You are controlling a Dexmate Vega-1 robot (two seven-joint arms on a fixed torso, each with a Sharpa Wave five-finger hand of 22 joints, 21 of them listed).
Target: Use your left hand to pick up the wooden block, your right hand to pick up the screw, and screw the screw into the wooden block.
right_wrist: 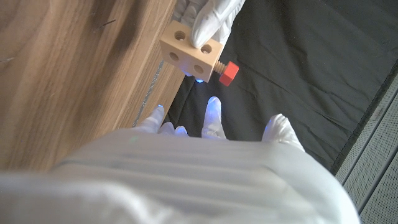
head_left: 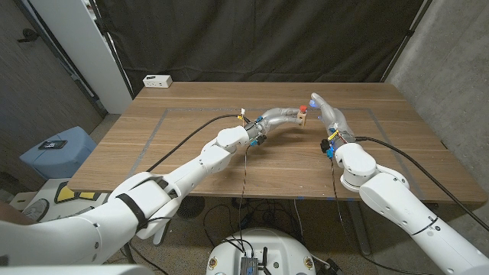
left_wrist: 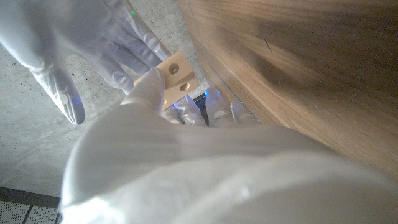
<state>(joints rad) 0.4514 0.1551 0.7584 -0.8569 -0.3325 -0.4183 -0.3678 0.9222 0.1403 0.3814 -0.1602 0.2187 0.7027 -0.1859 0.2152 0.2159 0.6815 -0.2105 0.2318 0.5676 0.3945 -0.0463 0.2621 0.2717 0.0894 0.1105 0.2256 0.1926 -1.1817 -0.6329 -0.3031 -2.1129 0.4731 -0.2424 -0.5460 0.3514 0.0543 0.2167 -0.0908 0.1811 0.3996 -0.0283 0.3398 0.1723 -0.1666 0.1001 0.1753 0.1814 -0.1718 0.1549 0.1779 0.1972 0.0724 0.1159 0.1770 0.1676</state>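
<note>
My left hand [head_left: 280, 118] holds the pale wooden block [head_left: 302, 120] lifted above the middle of the table. A red-headed screw [head_left: 303, 109] sits in the block. In the right wrist view the screw [right_wrist: 227, 73] sticks out of one face of the block [right_wrist: 188, 53], with some thread showing, while a left fingertip [right_wrist: 211, 18] presses on the block. My right hand [head_left: 327, 114] hangs just right of the block, fingers spread and holding nothing. In the left wrist view the block [left_wrist: 176, 74] sits between my left hand's fingers [left_wrist: 149, 93], with the right hand [left_wrist: 102, 43] beyond it.
The wooden table [head_left: 191, 164] bears a taped rectangle outline. A white box [head_left: 157, 80] lies at its back left corner. A blue stool [head_left: 57, 151] stands on the floor beyond the table's left edge. Black curtains hang behind.
</note>
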